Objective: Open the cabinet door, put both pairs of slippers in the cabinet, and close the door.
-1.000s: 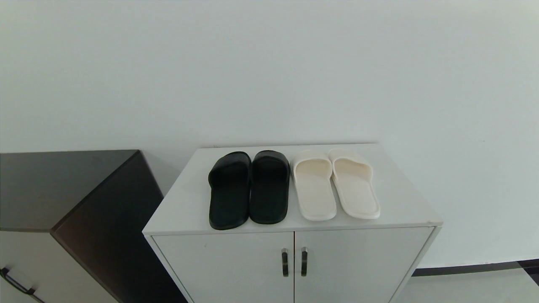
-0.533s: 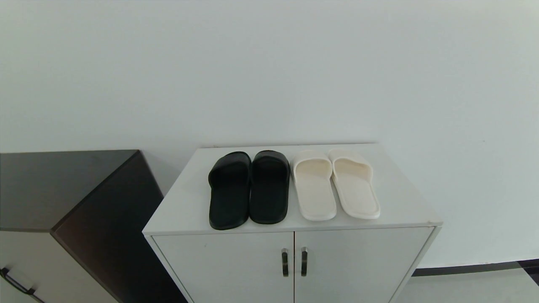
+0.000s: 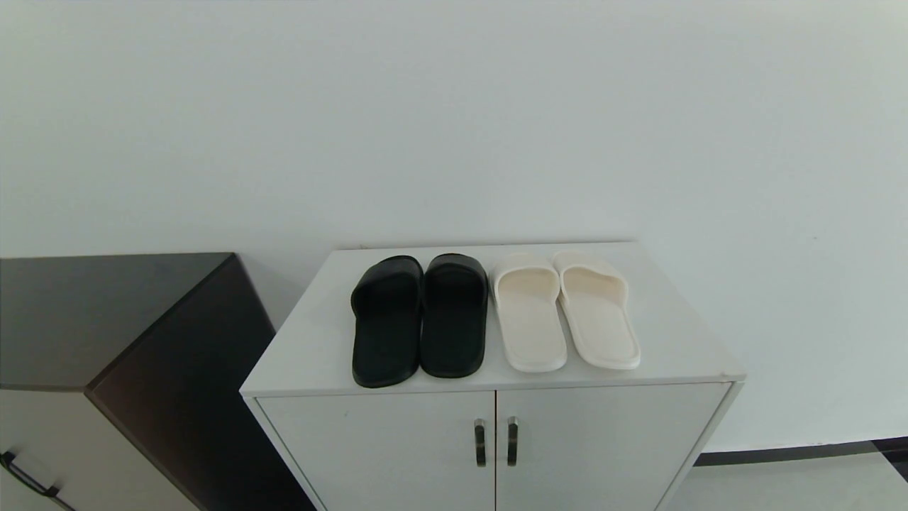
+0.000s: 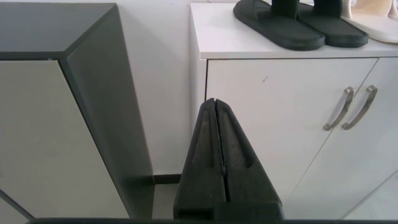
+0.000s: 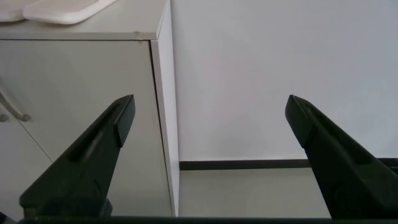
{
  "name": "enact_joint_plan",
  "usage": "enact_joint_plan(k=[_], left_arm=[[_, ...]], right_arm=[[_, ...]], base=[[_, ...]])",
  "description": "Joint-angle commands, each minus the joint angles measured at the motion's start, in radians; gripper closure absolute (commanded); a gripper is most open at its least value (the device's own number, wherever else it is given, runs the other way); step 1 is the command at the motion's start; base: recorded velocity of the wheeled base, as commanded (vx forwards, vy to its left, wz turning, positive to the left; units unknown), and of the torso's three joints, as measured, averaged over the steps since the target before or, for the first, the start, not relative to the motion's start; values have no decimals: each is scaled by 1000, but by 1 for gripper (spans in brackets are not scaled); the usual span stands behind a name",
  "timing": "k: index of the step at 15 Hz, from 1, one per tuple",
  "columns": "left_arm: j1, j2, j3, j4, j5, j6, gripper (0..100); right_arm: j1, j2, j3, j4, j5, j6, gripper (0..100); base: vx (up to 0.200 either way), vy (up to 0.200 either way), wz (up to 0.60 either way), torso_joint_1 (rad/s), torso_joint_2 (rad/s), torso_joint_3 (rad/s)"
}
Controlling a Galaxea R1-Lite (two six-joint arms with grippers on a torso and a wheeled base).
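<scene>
Head view, lower centre of the frame: black slippers (image 3: 418,319) and cream slippers (image 3: 564,312) lie side by side on the cabinet (image 3: 610,440), doors shut. Left wrist view: the left end effector (image 4: 215,106) is pressed narrow, empty, facing the left door (image 4: 280,124) (a closed tip cannot hook its handle (image 4: 339,109)). Right wrist view: the right end effector (image 5: 210,106) gapes wide beside the cabinet's corner; yanking a door could jolt slippers off the surface (image 5: 124,25)

No legible text, no labels, no numbers or signs
</scene>
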Motion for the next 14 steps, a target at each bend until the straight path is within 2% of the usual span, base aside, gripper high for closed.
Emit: enact_joint_plan(k=[1,6,7,8,9,10,11,14], left_arm=[[-1,2,0,0,0,-2,100],[-1,2,0,1,-1,0,100],[-1,3,0,1,0,3,100],[1,2,0,0,0,4,100],[1,2,0,0,2,1,100],[1,2,0,0,3,0,100],[1,2,0,0,5,0,100],[-1,2,0,0,2,1,100]], right_arm=[[-2,4,-1,-1,-16,1,0],[-2,1,-1,-6,-17,-12,0],[1,44,-115,-46,-19,5,0],[8,205,-483,-49,-40,122,0],[28,340,-617,80,-22,175,0],[84,428,-621,161,-5,155,0],[160,498,-554,137,24,146,0],[352,757,-463,-189,35,192,0]], base=[[0,0,0,0,0,0],[0,0,0,0,0,0],[0,0,0,0,0,0],[0,0,0,0,0,0],[0,0,0,0,0,0],[0,0,0,0,0,0],[0,0,0,0,0,0],[0,0,0,0,0,0]])
